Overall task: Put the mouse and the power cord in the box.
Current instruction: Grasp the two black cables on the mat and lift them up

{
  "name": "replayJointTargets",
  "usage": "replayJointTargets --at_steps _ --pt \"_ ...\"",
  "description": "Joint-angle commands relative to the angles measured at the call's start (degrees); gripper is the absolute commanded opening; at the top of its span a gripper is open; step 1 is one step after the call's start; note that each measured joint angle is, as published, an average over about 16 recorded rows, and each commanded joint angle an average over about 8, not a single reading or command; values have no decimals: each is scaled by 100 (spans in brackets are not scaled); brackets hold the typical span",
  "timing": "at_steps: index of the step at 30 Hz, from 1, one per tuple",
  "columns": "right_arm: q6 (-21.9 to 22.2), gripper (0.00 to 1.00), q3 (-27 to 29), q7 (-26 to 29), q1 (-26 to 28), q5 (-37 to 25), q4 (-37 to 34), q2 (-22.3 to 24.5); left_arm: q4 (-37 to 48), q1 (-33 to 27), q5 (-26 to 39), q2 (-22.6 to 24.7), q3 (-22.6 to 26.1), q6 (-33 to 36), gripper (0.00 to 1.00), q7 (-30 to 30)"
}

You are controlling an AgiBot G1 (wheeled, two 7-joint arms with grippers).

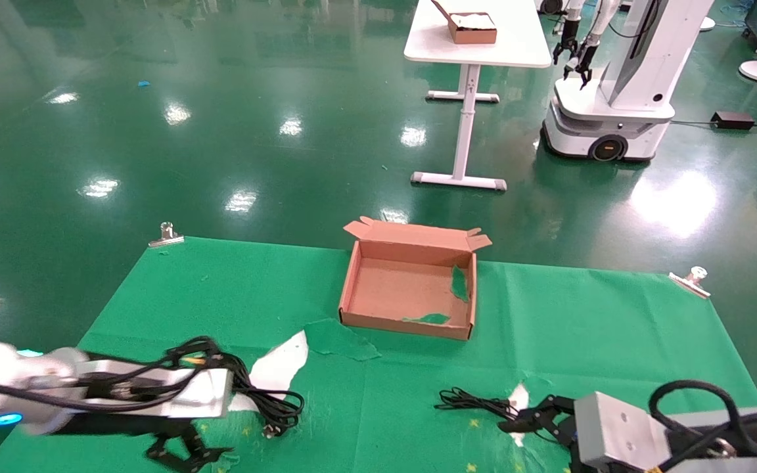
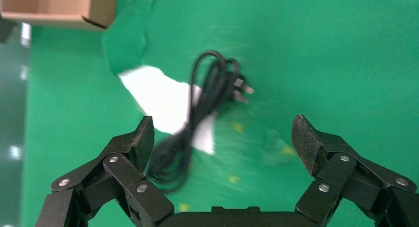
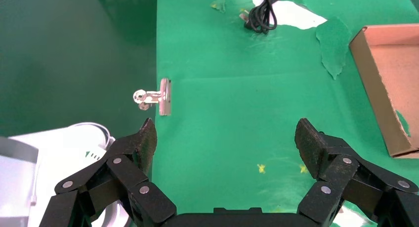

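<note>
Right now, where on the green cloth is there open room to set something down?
Bare patches: left of the box, toward the clip, and right of it. Crowded near edge: power cord by the open left hand, thin cable by the open right hand.

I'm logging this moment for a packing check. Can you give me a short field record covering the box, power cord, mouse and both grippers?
box: open, mid-table, holds only green scraps
power cord: coiled on the cloth by the left arm, outside the box
mouse cable: bunched on the cloth just ahead of the right gripper; mouse body not made out
left gripper: open, empty, above the cloth near the power cord
right gripper: open, empty
</note>
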Motion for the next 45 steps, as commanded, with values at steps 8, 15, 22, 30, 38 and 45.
replayJointTargets --at_steps 8,15,22,30,38,45 --pt "58 100 78 19 -93 85 44 178 647 28 1278 830 436 -876 100 170" --pt "85 100 114 9 -153 131 44 271 1428 -22 1774 1295 622 -1456 100 520" --pt "90 100 114 11 -169 142 30 286 1902 -80 2084 1544 723 -1848 100 739" --pt "81 100 91 45 -164 115 29 294 2226 -62 2211 1674 771 -2098 100 871" --pt "84 100 -63 64 -99 -253 46 231 2566 -90 2358 1796 792 -2334 100 888" --pt "230 100 -612 148 427 -1808 -70 -333 2733 -142 2305 1846 785 -2362 100 991"
